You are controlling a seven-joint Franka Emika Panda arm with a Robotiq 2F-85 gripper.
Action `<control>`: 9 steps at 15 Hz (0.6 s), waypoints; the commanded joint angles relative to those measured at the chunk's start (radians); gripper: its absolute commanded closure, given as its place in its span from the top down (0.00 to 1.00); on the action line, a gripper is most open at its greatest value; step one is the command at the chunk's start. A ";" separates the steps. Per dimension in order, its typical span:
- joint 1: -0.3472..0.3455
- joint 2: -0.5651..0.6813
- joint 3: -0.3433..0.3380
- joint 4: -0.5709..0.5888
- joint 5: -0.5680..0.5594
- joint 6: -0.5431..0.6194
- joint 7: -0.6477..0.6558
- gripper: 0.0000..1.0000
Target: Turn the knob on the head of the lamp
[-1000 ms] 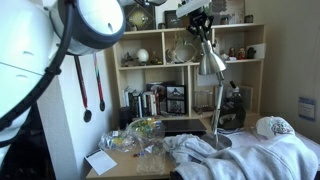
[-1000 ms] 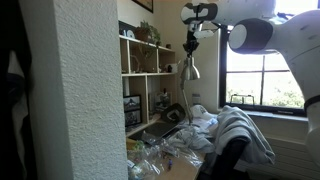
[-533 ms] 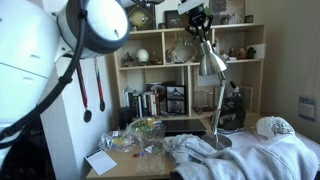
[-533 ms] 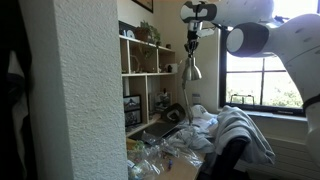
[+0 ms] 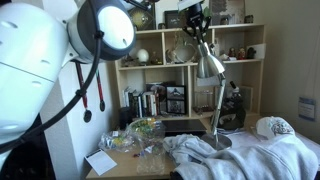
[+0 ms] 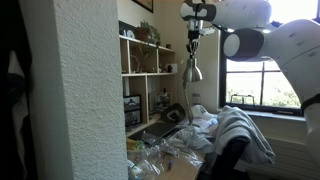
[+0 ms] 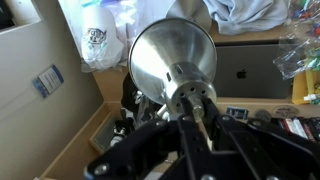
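Note:
The silver lamp (image 5: 214, 100) stands on the desk before the shelves, its cone head (image 5: 208, 66) tilted mouth down. It also shows in the other exterior view (image 6: 188, 70). In the wrist view the head (image 7: 168, 55) fills the middle, with the small knob (image 7: 198, 108) sticking out of its narrow end. My gripper (image 7: 204, 120) comes in from the bottom, and its dark fingers (image 7: 225, 132) press on both sides of the knob. In both exterior views the gripper (image 5: 195, 20) (image 6: 197, 16) sits at the top of the lamp head.
A wooden shelf unit (image 5: 150, 62) with ornaments and books stands right behind the lamp. White cloth (image 5: 250, 155) and clear plastic bags (image 5: 140, 140) cover the desk. A laptop (image 7: 255, 70) lies below the head. A window (image 6: 262, 85) is to one side.
My arm's upper joints have shifted only a little in the exterior view. The gripper has stayed at the top of the lamp head and seems slightly rotated. The lamp has barely moved.

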 commanded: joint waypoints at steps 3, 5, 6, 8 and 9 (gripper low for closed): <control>-0.002 0.074 0.014 0.136 -0.010 -0.165 -0.106 0.06; -0.004 0.086 0.015 0.164 -0.003 -0.184 -0.116 0.06; -0.001 0.023 0.008 0.055 0.008 -0.132 -0.108 0.06; -0.001 0.022 0.007 0.057 0.008 -0.133 -0.104 0.06; -0.001 0.021 0.007 0.057 0.009 -0.134 -0.103 0.06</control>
